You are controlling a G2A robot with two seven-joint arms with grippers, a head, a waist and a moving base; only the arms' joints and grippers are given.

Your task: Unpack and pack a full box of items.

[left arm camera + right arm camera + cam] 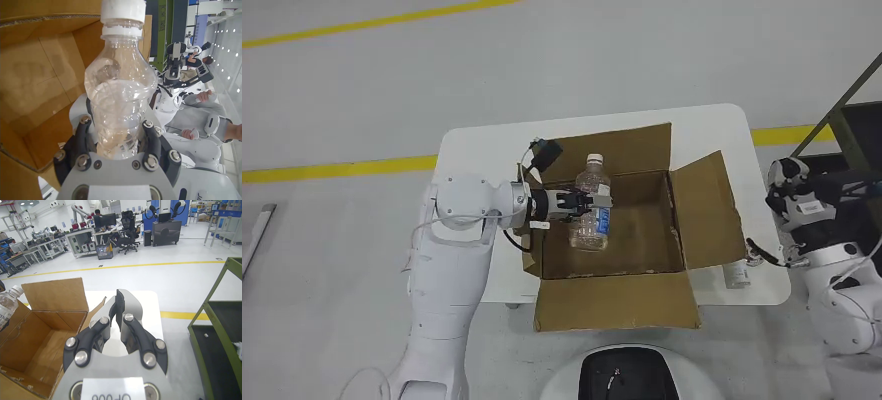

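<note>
Clear plastic bottle (592, 180) front and centre, just right of the middle of the top view: white cap, some water inside, a label round its lower half, cap end pointing toward the upper edge of the frame. It hangs over the left part of the open cardboard box (642, 245), and the left gripper (594, 204) has it, coming in from the left of the frame. The left wrist view confirms it: the gripper (116, 122) has its black fingers (83, 130) clamped on either side of the bottle (121, 85) at the lower body, brown box wall behind. From the right wrist view the bottle (7, 308) rides above the box (56, 294) rim (whether it touches the cardboard, I cannot tell). All four box flaps are folded out, and the box sits on the white table (482, 150) in the centre of the top view. A small white item (735, 272) lies on the table just beside the right-hand flap. Out at the right edge of the top view, well apart from the box, is the right arm; its gripper (117, 306) has its fingers pressed together on nothing, with a green cart (217, 313) beside it.
</note>
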